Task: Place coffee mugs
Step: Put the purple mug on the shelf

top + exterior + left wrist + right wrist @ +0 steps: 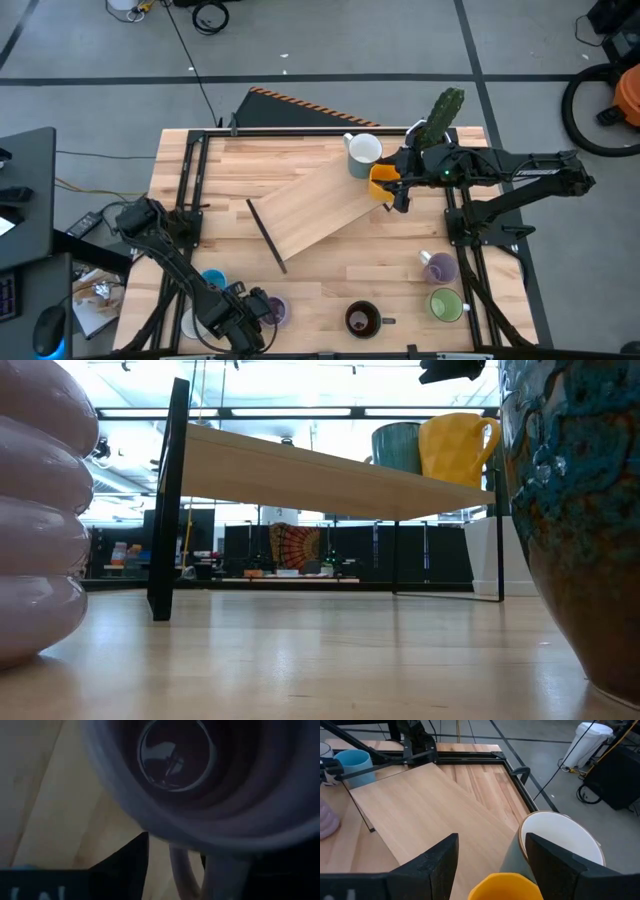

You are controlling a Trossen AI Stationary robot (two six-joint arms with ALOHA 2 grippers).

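The left gripper (pixel 262 312), jaws spread, straddles the glossy lavender ribbed ceramic mug (pixel 274 310) at the table's (pixel 330 275) near edge: rigid, slippery, chippable, best pinched across the rim.

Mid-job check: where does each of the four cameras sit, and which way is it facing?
High: overhead, looking down; both arms show, right claw above the orange mug.
Low: at tabletop height, facing the raised shelf; no arm clearly visible.
Left wrist: pressed over a lavender mug.
Right wrist: past its open fingers across the shelf.
Shared: the orange mug shows in high, low and right wrist.
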